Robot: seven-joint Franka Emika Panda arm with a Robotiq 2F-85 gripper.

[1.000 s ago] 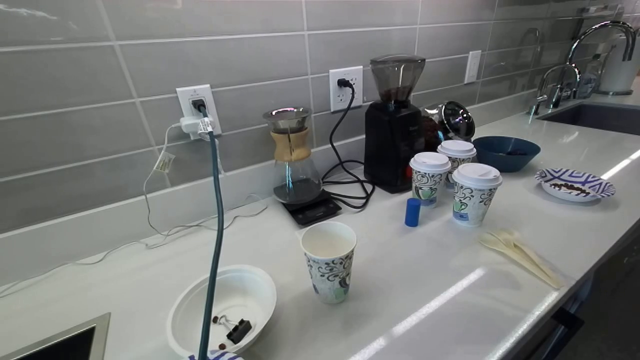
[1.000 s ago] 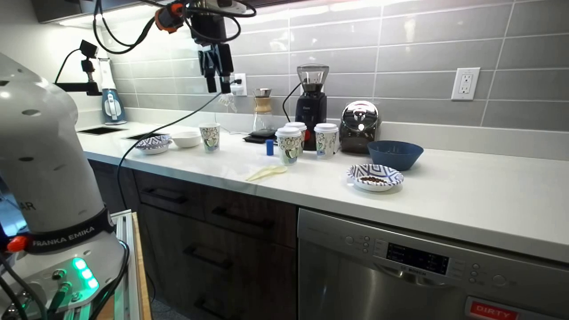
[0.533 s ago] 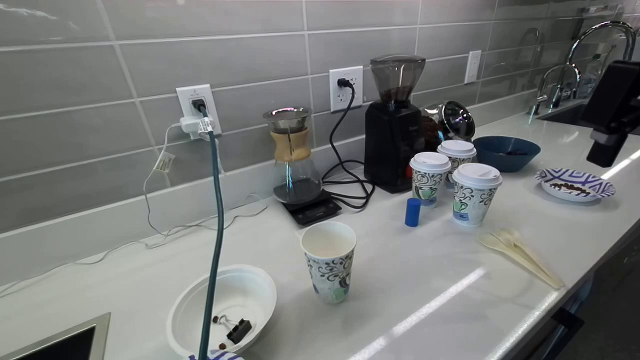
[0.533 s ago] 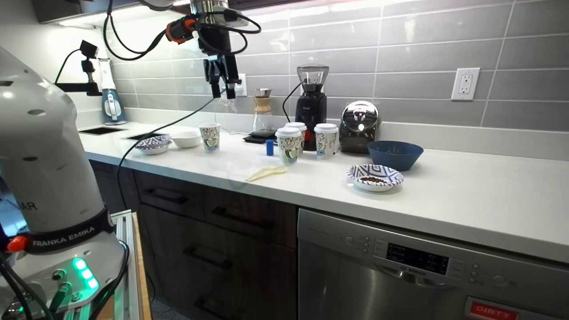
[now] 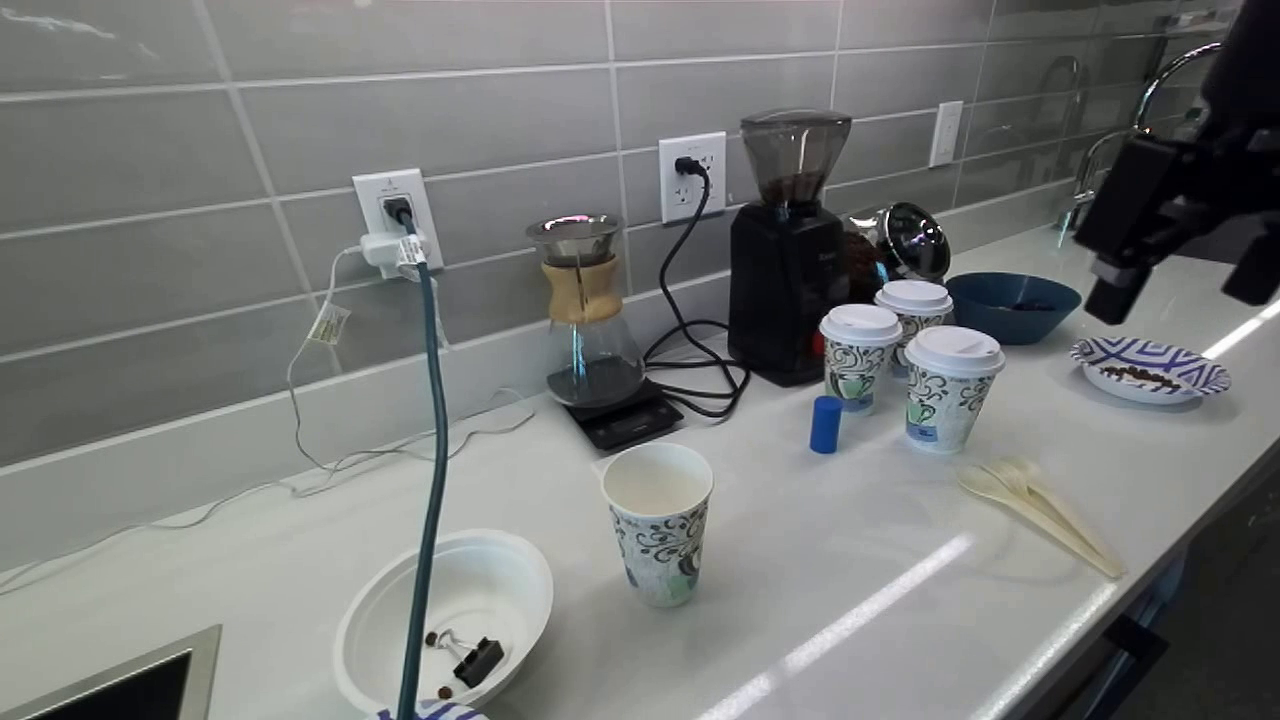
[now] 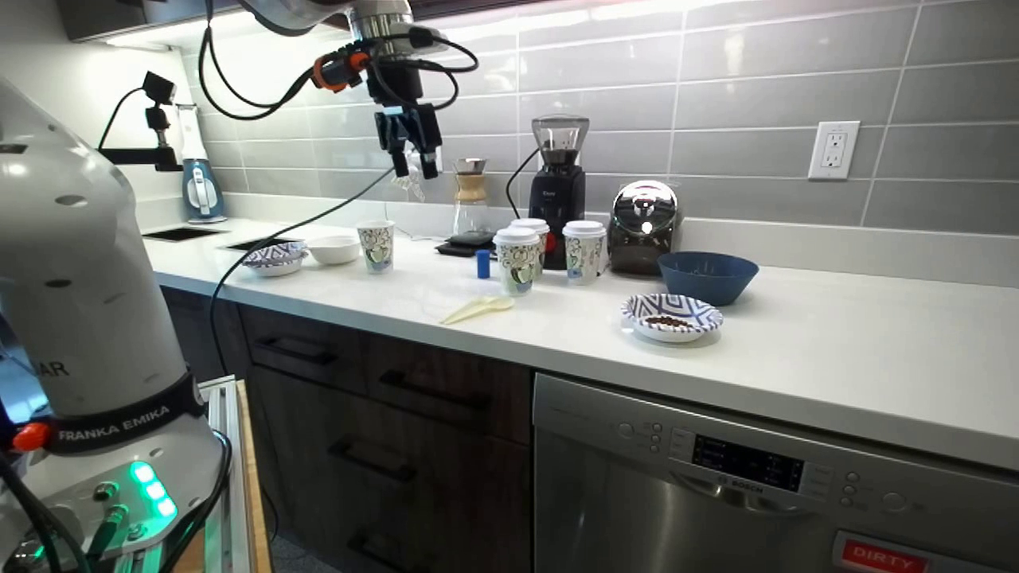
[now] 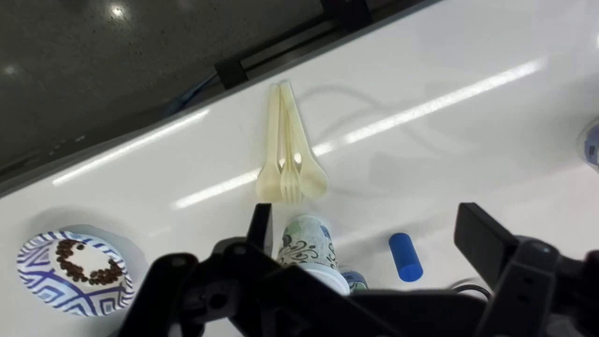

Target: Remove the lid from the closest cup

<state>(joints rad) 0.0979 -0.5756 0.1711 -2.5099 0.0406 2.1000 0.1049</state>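
Observation:
Three paper cups with white lids stand upright on the counter. The front lidded cup [image 5: 945, 415] has its white lid [image 5: 955, 350] on; the same cup [image 6: 517, 267] shows in an exterior view. My gripper [image 6: 416, 171] is open and empty, pointing down in the air well above the counter; it also shows at the right edge in an exterior view [image 5: 1180, 295]. In the wrist view my gripper [image 7: 367, 227] has its fingers wide apart. The front cup [image 7: 306, 238] appears beside the left finger there, its lid [image 7: 332, 279] partly hidden behind the gripper.
A blue cylinder [image 5: 825, 425] and pale wooden cutlery [image 5: 1040, 510] lie near the cups. A lidless cup [image 5: 660, 540], white bowl [image 5: 500, 580], patterned bowl [image 5: 1150, 370], blue bowl [image 5: 1010, 310], black grinder [image 5: 788, 290] and glass carafe [image 5: 590, 350] stand around. A cable [image 5: 432, 450] hangs across.
My gripper has come into an exterior view from the right edge and moved left. In an exterior view it has moved right and slightly down. It stays open; the cups have not moved.

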